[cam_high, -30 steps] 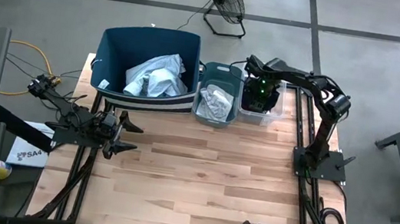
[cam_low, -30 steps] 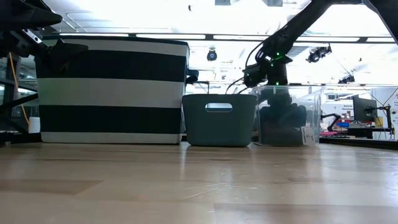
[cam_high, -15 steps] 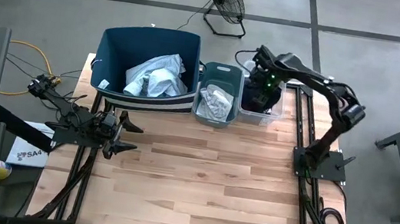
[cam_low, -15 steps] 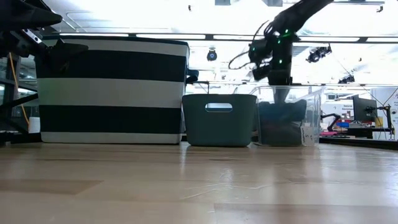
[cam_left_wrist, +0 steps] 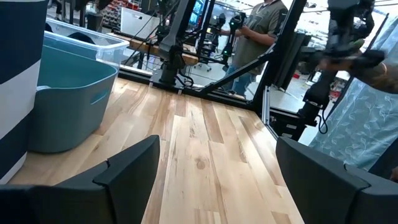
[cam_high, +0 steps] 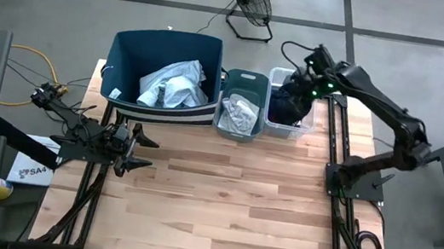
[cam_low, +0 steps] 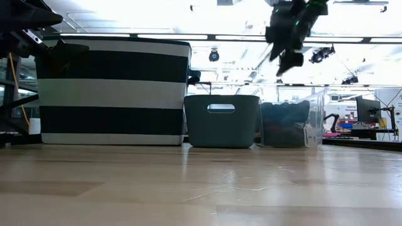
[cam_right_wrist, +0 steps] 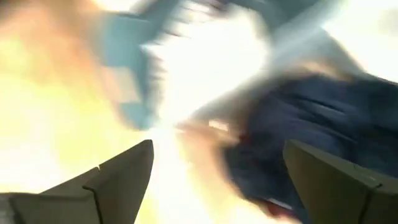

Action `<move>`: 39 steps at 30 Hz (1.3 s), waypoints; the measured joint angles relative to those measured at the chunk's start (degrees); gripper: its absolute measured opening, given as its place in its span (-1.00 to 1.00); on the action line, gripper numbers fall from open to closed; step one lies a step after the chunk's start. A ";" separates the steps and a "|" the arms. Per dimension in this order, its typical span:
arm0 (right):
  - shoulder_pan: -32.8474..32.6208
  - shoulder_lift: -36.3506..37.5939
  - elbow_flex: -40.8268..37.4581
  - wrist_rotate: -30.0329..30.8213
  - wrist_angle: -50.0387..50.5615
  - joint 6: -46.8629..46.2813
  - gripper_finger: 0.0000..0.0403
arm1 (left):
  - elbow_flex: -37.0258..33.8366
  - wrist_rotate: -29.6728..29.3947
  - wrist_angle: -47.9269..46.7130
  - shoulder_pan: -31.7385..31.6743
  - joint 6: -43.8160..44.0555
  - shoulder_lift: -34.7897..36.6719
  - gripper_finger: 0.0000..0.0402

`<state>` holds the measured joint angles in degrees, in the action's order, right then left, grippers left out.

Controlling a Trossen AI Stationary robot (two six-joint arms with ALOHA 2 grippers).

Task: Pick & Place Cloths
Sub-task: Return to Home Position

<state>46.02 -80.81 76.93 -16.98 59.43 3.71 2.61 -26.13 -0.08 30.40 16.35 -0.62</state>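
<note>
A dark navy cloth [cam_high: 286, 107] lies heaped in the clear bin [cam_high: 277, 74] at the table's far edge. It also shows in the low view [cam_low: 284, 123] and the right wrist view [cam_right_wrist: 317, 124]. My right gripper [cam_high: 303, 86] hangs open above that bin [cam_low: 286, 61], with nothing between its fingers [cam_right_wrist: 217, 146]. A grey-white cloth [cam_high: 241, 110] lies in the small teal bin [cam_high: 246, 78]. A pale blue-white shirt [cam_high: 174, 86] lies in the big striped bin [cam_high: 128, 52]. My left gripper [cam_high: 146, 151] waits open at the table's left, level above the wood [cam_left_wrist: 217, 174].
The three bins stand in a row along the far edge; the wooden tabletop [cam_high: 229, 203] in front of them is bare. A fan [cam_high: 249, 3] stands on the floor behind the table. A person [cam_left_wrist: 261, 31] stands in the room beyond the right edge.
My right gripper has risen from deep inside the clear bin to well above its rim, drifting a little toward the table's far edge. The dark cloth has stayed behind in the bin.
</note>
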 joint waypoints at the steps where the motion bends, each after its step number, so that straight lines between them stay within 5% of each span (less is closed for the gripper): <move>1: -0.13 1.42 -0.92 -5.43 -1.04 1.26 0.75 | 0.00 0.02 0.01 -0.01 0.00 0.00 0.57; 4: -1.28 6.00 -4.95 -18.32 -6.18 3.68 0.75 | 0.00 0.02 0.00 0.01 0.01 0.00 0.57; 8: -4.57 12.80 -12.05 -22.00 -13.10 -0.07 0.75 | 0.00 0.01 0.01 0.00 0.00 0.00 0.57; 14: -13.78 22.77 -25.29 -19.22 -28.51 -11.87 0.75 | -0.01 0.00 0.01 0.00 0.01 0.00 0.57; 25: -33.94 32.73 -50.50 -5.63 -71.94 -32.52 0.75 | 0.00 0.00 0.00 0.00 0.00 0.01 0.57; 31: -36.05 37.51 -62.95 -2.32 -89.09 -38.94 0.75 | 0.00 0.00 0.01 0.00 0.00 0.02 0.57; 39: -36.05 45.47 -70.51 1.15 -94.04 -41.40 0.75 | 0.00 0.00 0.01 -0.01 0.01 0.02 0.57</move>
<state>9.98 -35.34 6.42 -15.83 -34.61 -37.69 2.61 -26.13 -0.07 30.40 16.36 -0.61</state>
